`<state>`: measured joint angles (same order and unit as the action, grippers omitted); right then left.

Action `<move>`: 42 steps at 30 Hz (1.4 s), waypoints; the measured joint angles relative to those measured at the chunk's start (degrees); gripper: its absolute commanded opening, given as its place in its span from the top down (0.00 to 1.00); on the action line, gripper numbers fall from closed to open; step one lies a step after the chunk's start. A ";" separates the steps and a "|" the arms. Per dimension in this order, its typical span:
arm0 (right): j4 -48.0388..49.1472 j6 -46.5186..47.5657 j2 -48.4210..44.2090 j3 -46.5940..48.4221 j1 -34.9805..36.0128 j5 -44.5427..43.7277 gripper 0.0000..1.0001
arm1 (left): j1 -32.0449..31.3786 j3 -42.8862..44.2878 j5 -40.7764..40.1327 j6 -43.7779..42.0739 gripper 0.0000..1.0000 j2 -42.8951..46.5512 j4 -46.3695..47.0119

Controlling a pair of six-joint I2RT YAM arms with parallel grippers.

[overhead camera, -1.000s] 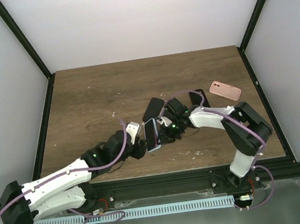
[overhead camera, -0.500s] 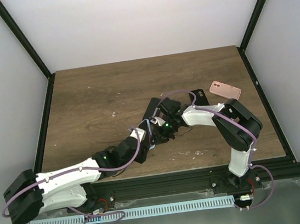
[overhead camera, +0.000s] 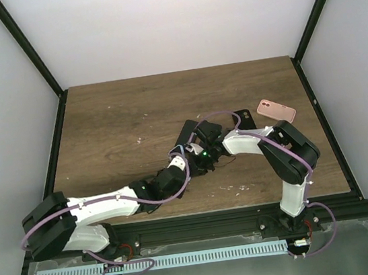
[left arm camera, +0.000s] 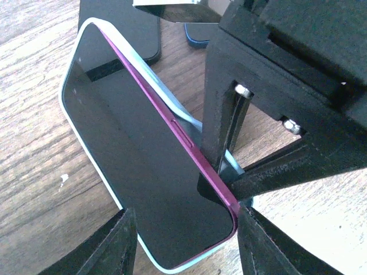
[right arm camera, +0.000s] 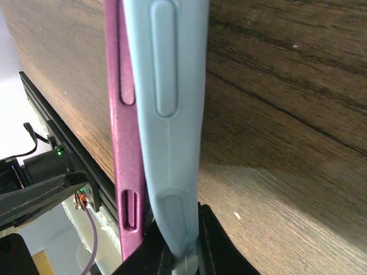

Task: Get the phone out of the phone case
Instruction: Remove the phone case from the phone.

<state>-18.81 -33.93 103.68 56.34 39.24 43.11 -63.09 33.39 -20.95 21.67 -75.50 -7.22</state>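
Pink handset [overhead camera: 276, 110] far right, black slab [left arm camera: 137, 28] just behind the phone case [right arm camera: 172, 143]

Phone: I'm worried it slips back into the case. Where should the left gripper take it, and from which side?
Probably the phone at its near end, from where the left gripper is, one finger on each long edge. Its magenta edge there stands out of the light blue case, and the right gripper pinches the case rim, leaving that end free.

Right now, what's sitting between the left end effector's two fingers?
The left wrist view shows it: the bottom end of the magenta phone, partly inside its light blue case, sits between the two fingers of the left end effector.
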 measured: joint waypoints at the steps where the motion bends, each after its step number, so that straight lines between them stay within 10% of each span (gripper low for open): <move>1: 0.07 -0.02 0.00 -0.02 -0.04 -0.04 0.99 | -0.02 0.33 -0.20 -0.37 0.49 -0.50 0.04; 31: 4.52 -0.44 0.66 -0.37 -0.28 -0.48 0.99 | -2.40 3.56 -11.45 0.59 0.46 -6.95 -2.05; 42: 5.38 -0.44 0.85 -0.68 -1.11 -1.01 0.99 | -4.79 6.27 -16.20 -0.57 0.75 -11.93 -1.86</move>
<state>-13.43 -34.37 104.53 55.66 38.13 42.11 -67.88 39.66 -37.15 21.10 -87.44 -9.08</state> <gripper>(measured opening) 0.083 0.345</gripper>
